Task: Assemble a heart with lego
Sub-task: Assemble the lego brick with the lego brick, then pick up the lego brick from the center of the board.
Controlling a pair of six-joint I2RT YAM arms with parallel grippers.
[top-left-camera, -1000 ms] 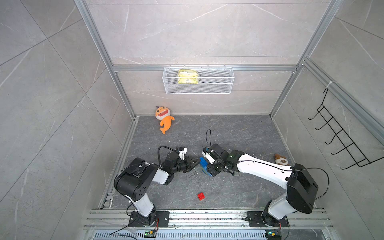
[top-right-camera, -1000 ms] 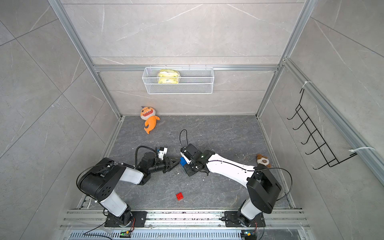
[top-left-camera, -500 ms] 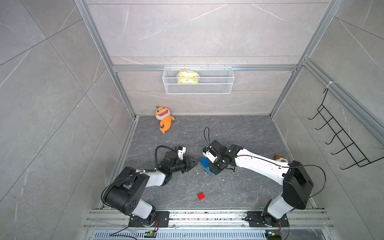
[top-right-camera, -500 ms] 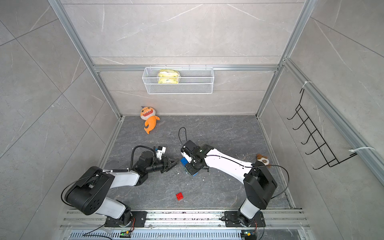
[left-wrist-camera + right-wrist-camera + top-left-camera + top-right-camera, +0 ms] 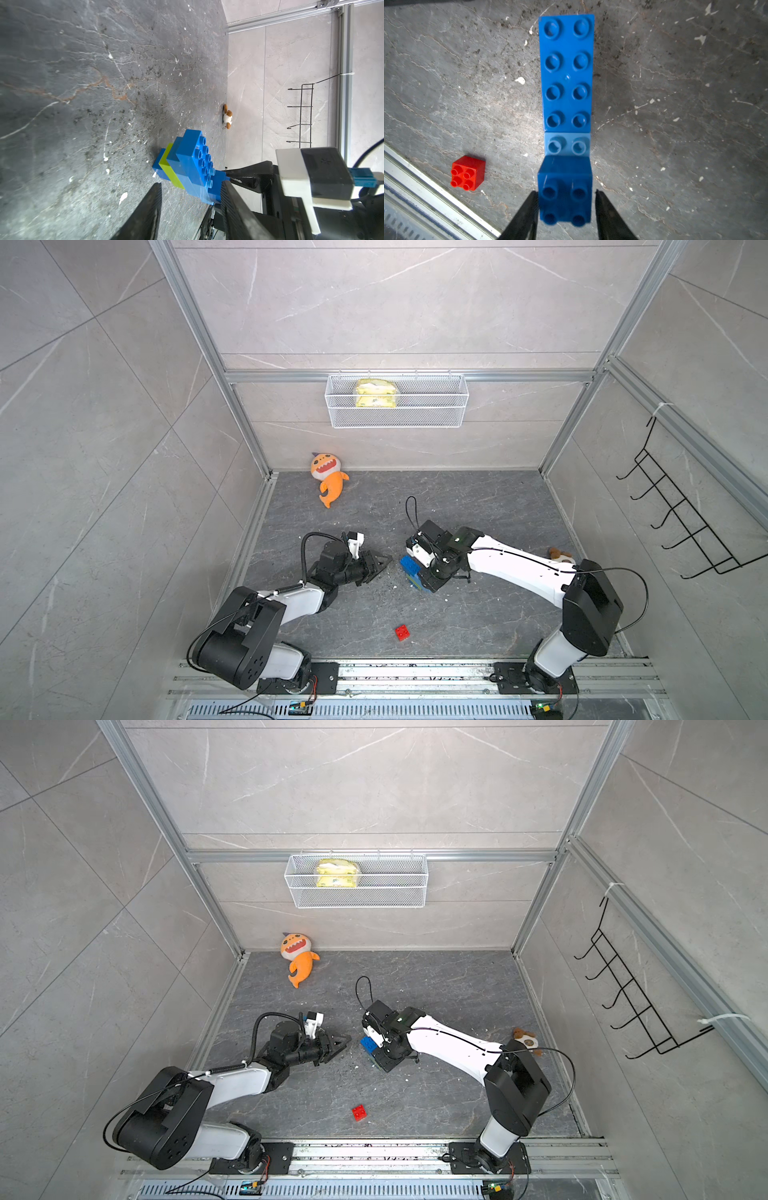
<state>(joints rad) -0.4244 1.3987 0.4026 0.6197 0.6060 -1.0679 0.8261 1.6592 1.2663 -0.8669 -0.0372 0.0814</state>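
The heart (image 5: 409, 566) (image 5: 368, 1044) is a stepped cluster of blue lego with a lime-green layer (image 5: 169, 166), standing on the grey floor mid-scene. My right gripper (image 5: 564, 192) (image 5: 428, 570) points down over it. Its jaws straddle the blue square brick (image 5: 564, 199) at the cluster's near end, slightly apart from it on one side, so it is open. My left gripper (image 5: 190, 182) (image 5: 384, 562) lies low just left of the heart (image 5: 187, 158), open with nothing between its fingers. A small red brick (image 5: 402, 632) (image 5: 360, 1112) (image 5: 468, 173) lies alone nearer the front rail.
An orange plush fish (image 5: 328, 479) lies at the back left by the wall, and a small brown plush (image 5: 559, 554) at the right edge. A wire basket (image 5: 397, 406) hangs on the back wall, a black hook rack (image 5: 681, 522) on the right wall. A metal rail (image 5: 415, 672) runs along the front.
Both grippers' jaws have widened; the right one has loosened off the blue square brick. The left arm's elbow has dropped lower. The heart and red brick stayed put.
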